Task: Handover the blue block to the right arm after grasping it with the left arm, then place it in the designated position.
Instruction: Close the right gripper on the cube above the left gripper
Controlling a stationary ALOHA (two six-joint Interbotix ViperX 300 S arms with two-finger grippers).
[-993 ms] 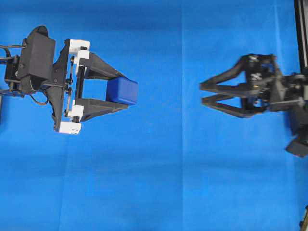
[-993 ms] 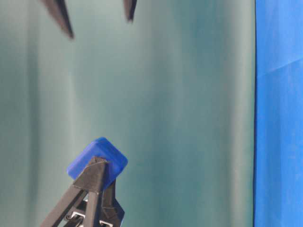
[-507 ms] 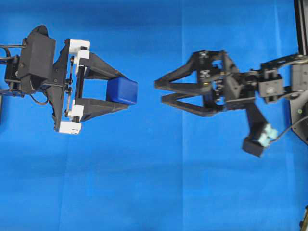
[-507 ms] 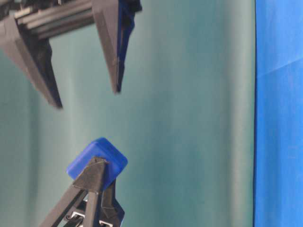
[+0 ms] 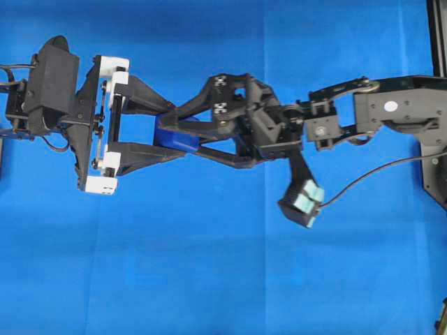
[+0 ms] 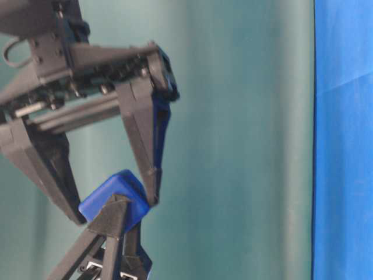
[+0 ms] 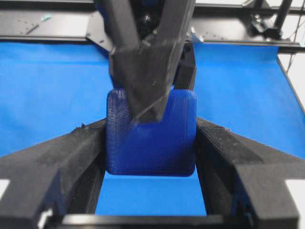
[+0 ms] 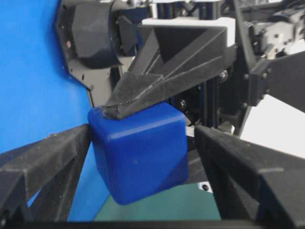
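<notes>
**Two grippers meeting around the blue block, above the blue cloth**

The left gripper point(image 5: 171, 132), the one with white plastic blocks at the base of its fingers, is reaching in from the left of the overhead view and is pinching the blue block point(image 5: 176, 137) between its two black fingertips. Its jaws are standing about half open, pressed against opposite faces of the cube, and the left wrist view is showing the block point(image 7: 157, 143) sitting snugly between the two pads with the blue cloth point(image 7: 47, 95) lying below.

The right gripper point(image 5: 170, 127), all black with small black-and-white tags on its wrist, is stretching across from the right side. Its jaws are gaping wide, and its long fingers are straddling the block, turned crosswise to the left gripper's fingers. In the table-level view one right finger point(image 6: 145, 146) is lying against the upper right edge of the block point(image 6: 111, 195), while the other is passing down the block's left side; I cannot tell whether that one is touching. From the right wrist view the block point(image 8: 138, 152) is sitting between the two spread fingers with a clear gap on the right-hand side, and a fingertip of the left gripper point(image 8: 143, 90) is resting on its top corner.

The block is hanging in mid-air, gripped by the left gripper alone, off the cloth point(image 5: 209, 265).
</notes>
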